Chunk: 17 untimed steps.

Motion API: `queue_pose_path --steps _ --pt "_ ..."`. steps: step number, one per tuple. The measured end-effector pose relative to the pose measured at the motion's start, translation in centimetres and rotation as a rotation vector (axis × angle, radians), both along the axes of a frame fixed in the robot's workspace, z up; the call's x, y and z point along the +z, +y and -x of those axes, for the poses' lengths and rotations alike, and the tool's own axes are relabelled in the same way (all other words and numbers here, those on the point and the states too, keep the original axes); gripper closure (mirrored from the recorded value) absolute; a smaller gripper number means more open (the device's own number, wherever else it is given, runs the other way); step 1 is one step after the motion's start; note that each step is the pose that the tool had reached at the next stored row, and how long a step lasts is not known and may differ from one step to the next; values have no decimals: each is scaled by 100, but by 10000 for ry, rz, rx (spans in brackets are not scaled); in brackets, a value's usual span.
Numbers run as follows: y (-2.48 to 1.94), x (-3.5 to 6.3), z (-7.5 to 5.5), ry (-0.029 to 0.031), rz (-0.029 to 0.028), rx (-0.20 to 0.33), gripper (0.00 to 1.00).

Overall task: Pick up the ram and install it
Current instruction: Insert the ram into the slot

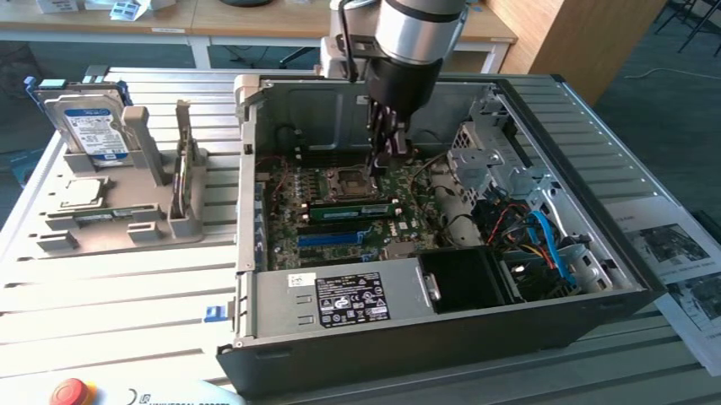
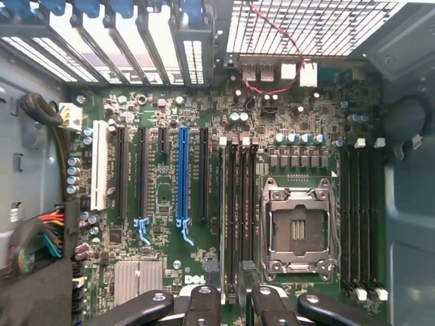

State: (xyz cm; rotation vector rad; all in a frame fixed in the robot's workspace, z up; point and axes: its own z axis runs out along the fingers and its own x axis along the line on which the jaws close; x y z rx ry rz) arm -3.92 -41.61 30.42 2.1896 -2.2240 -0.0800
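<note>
The ram [image 1: 351, 209], a thin green stick, stands on edge in a memory slot on the motherboard, beside the empty processor socket [image 1: 346, 179]. In the wrist view the ram [image 2: 225, 204] shows edge-on in the slot next to the socket [image 2: 298, 227]. My gripper [image 1: 382, 164] hangs inside the open computer case [image 1: 338, 346], just above the ram and the socket. Its two black fingers [image 2: 204, 300] stand apart on either side of the ram's line, and the gripper [image 2: 232, 302] is open with nothing held between them.
A grey fixture tray [image 1: 67, 232] on the exterior view's left holds a hard drive [image 1: 88, 122] and a square silver chip [image 1: 79, 192]. Inside the case are the power supply [image 1: 338, 299], coloured cables [image 1: 541, 245] and a metal drive cage [image 1: 496, 164]. A red button [image 1: 70, 392] sits at the front edge.
</note>
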Motion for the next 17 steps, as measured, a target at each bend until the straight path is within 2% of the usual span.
queue_pose_path --steps 17 --pt "0 320 0 0 2 0 75"
